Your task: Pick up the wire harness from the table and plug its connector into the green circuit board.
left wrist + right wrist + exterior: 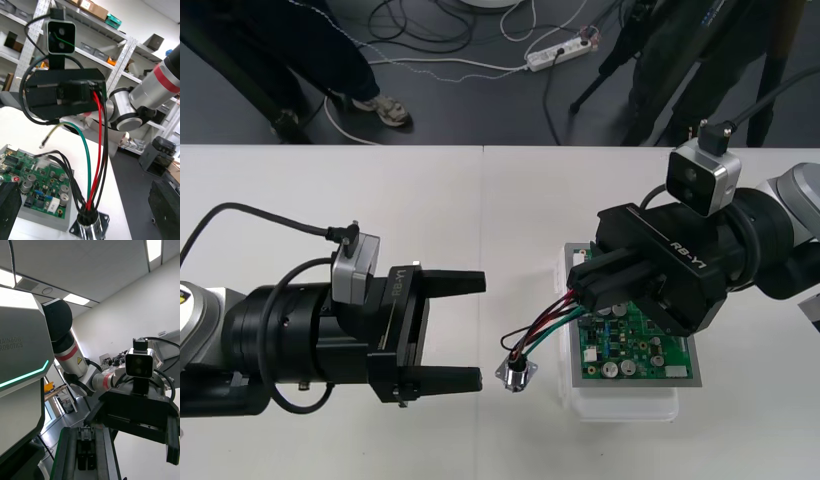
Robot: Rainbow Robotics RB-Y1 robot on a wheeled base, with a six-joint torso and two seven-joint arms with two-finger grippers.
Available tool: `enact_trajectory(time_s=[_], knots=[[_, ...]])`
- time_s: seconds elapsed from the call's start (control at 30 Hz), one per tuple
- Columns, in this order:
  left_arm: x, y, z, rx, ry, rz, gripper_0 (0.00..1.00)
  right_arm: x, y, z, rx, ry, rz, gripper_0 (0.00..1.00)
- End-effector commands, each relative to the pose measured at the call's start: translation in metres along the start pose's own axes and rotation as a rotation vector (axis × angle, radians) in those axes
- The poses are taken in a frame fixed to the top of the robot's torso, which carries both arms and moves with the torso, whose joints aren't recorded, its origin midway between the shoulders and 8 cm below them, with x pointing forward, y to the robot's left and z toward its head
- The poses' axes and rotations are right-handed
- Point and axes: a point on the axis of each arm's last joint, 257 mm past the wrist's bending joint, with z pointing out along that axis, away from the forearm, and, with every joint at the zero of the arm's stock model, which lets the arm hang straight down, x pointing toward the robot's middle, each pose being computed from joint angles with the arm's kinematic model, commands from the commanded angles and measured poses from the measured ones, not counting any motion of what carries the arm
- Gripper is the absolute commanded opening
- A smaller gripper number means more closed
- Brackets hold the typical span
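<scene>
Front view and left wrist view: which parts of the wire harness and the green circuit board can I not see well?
1. Front view: the shut right gripper covers the small black plug and the left edge of the green circuit board.
2. Left wrist view: the picture's edge cuts off the flange of the round metal socket.

the circuit board [620, 345] was green, speckled with silver and black parts, on a white base [625, 406] just right of the table's [330, 200] middle. the table was plain pale grey-white. the wires [545, 322] ran red, green and black. their socket [517, 375] was shiny silver metal, and the plug [93, 87] was black. the left gripper [481, 331] and right gripper [578, 288] were both black with white lettering.
</scene>
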Motion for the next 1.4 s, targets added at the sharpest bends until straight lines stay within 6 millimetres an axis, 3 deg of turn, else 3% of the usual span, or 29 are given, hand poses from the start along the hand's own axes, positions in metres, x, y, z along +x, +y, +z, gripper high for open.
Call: enact_trajectory(time_s=[0.03, 0.17, 0.4, 0.8, 1.4], knots=[[-0.022, 0.008, 0.0, -0.075, -0.074, 0.033, 1.0, -0.003, 0.004, -0.002, 0.027, 0.035, -0.068, 0.0], [-0.026, 0.009, 0.005, -0.082, -0.113, 0.028, 1.0, 0.0, 0.004, -0.002, 0.055, 0.069, -0.105, 0.0], [-0.033, 0.01, 0.014, -0.097, -0.157, 0.025, 1.0, -0.002, -0.016, 0.0, 0.147, 0.039, -0.121, 0.0], [-0.04, 0.01, 0.03, -0.1, -0.209, 0.029, 1.0, -0.018, -0.042, -0.001, 0.314, 0.089, -0.273, 0.0], [-0.062, 0.012, 0.052, -0.08, -0.27, 0.014, 1.0, -0.032, -0.024, 0.002, 0.329, -0.046, -0.303, 0.0]])
